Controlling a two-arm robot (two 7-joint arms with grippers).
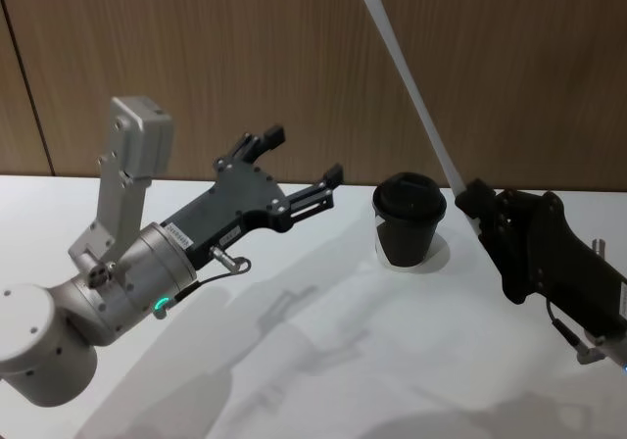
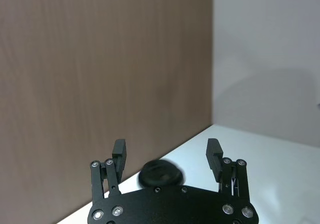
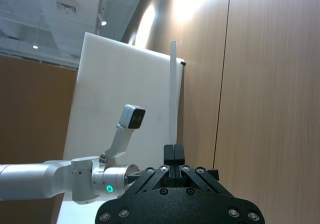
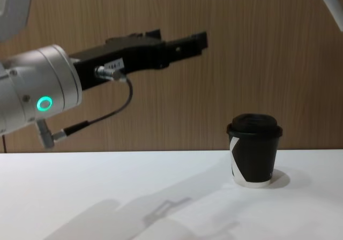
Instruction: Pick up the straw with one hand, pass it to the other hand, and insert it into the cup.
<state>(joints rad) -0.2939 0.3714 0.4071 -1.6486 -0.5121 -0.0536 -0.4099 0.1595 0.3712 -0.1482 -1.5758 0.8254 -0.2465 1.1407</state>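
The black right gripper (image 1: 473, 204) pinches the thin white straw (image 1: 411, 86) low down, beside the lidded black paper cup (image 1: 409, 220) near the white table's (image 1: 343, 361) far edge. The silver-wristed left gripper (image 1: 302, 157) hovers spread wide, empty.

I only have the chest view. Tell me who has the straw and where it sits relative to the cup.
Observer: The right gripper is shut on the straw at its lower end, just right of the cup. The straw slants up and to the left and is not in the cup.
Operator: Report the left gripper's fingers.
Observer: The left gripper is open with nothing between its fingers. The head view puts it left of the cup, pointing toward it.
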